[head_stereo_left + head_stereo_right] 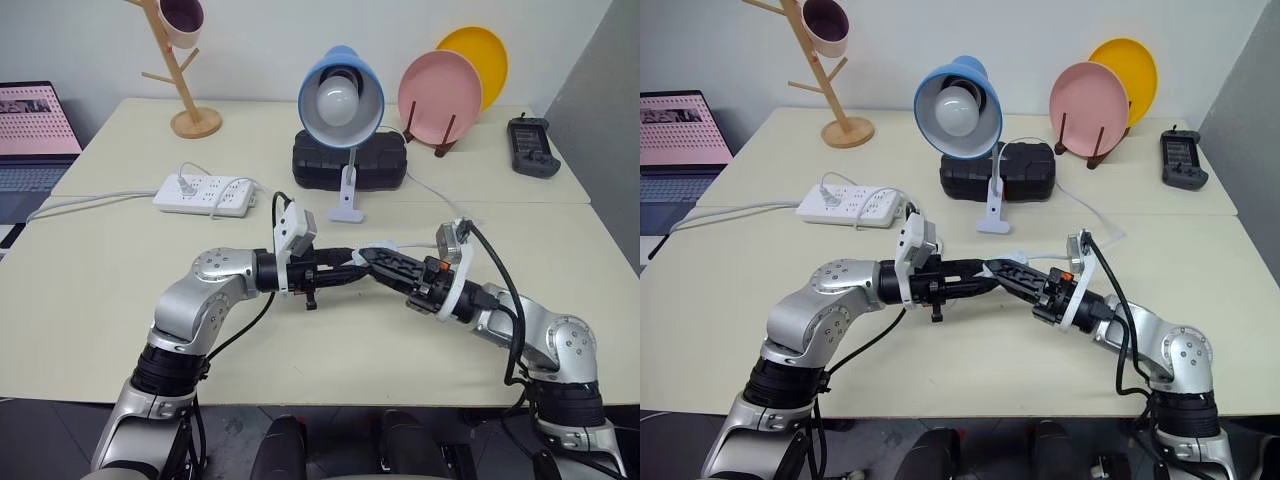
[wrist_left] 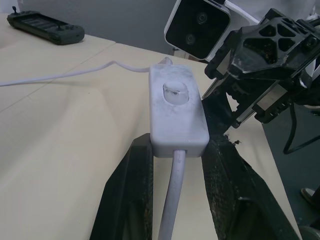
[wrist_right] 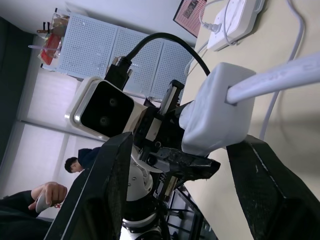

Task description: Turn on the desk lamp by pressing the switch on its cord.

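The table (image 1: 120, 300) is seen as a wide cream surface carrying everything else. At its far side a lamp (image 1: 340, 95) stands with its blue shade and white bulb facing the camera, its clip base set just in front of a black case (image 1: 350, 160). Pink and yellow plates (image 1: 455, 85) are propped upright to the right of the lamp, with a black remote (image 1: 532, 147) beyond them near the table edge. A wooden rack (image 1: 180, 70) with a hanging cup is seen at the far left, and a white power strip (image 1: 205, 194) lies in front of it.

Above the table's middle the two arms meet. The left gripper (image 2: 175, 165) is closed on the switch (image 2: 176, 112), which is clamped between its two black fingers with the rocker facing up. The cord (image 2: 60, 75) runs from the switch across the table toward the lamp. The right gripper (image 3: 177, 150) is held partly open, its fingers either side of the switch end without visible contact.
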Controlling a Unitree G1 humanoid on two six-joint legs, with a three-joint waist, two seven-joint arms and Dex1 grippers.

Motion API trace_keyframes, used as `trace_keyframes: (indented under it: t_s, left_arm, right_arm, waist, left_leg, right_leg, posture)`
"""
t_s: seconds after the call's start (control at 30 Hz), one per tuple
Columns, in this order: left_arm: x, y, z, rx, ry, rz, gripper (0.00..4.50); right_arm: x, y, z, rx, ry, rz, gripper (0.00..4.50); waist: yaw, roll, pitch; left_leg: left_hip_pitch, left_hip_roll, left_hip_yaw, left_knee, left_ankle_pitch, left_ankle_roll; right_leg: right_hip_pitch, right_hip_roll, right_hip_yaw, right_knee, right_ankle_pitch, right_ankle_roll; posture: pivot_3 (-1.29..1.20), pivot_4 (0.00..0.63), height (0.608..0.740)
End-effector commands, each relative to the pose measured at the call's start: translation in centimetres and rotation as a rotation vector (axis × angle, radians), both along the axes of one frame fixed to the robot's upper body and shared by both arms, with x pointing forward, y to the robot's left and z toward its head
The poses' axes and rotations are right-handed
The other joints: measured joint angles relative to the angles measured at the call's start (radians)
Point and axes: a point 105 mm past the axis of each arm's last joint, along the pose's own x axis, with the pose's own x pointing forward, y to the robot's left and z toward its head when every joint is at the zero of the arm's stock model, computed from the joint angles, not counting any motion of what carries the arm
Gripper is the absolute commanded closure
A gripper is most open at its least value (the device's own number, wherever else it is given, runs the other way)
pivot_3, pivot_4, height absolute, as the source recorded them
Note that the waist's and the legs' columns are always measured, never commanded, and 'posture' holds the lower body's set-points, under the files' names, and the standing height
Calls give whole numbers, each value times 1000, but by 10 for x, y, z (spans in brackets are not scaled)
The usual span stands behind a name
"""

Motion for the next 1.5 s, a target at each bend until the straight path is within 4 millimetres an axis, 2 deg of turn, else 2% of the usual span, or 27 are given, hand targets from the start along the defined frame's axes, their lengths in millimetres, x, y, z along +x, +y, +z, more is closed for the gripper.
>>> trace_keyframes:
  t_s: [0.03,0.53,0.9,0.93,0.97,1.27,1.5]
  left_arm:
    - [-5,-2,4,4,-43,-15,3470]
    - [1,-1,1,39,-81,7,3470]
    - [-1,-2,-1,46,-85,2,3470]
    - [-1,-2,-1,47,-85,1,3470]
    - [-1,-2,-1,48,-85,3,3470]
    - [-1,-2,-2,50,-85,3,3470]
    - [0,-3,-2,53,-87,5,3470]
  right_arm:
    - [0,0,9,12,-14,5,1509]
    - [10,-14,5,-35,3,-30,1509]
    - [7,-15,3,-54,0,-6,1509]
    - [6,-15,3,-56,-1,-4,1887]
    - [5,-14,2,-63,-4,6,1974]
    - [3,-14,-1,-91,-2,18,3862]
    - [3,-12,-2,-107,3,15,3928]
  waist:
    - [0,0,0]
    - [0,0,0]
    - [0,0,0]
    - [0,0,0]
    - [0,0,0]
    - [0,0,0]
    - [0,0,0]
  left_leg:
    - [0,0,0,0,0,0]
    - [0,0,3,-1,0,0]
    - [0,0,5,-1,0,0]
    - [0,0,6,-1,0,0]
    - [0,0,6,-1,0,0]
    - [0,0,7,-1,0,0]
    - [0,0,7,-1,0,0]
  right_leg:
    - [0,0,0,0,0,0]
    - [-1,1,5,0,0,0]
    - [-2,1,7,0,0,1]
    - [-2,1,8,0,0,1]
    - [-2,1,8,0,0,1]
    - [-3,2,9,-1,-2,4]
    - [-3,2,10,-1,-2,5]
  posture:
    - [0,150,740]
    - [0,150,740]
    - [0,150,740]
    - [0,150,740]
    - [0,150,740]
    - [0,150,740]
    - [0,150,740]
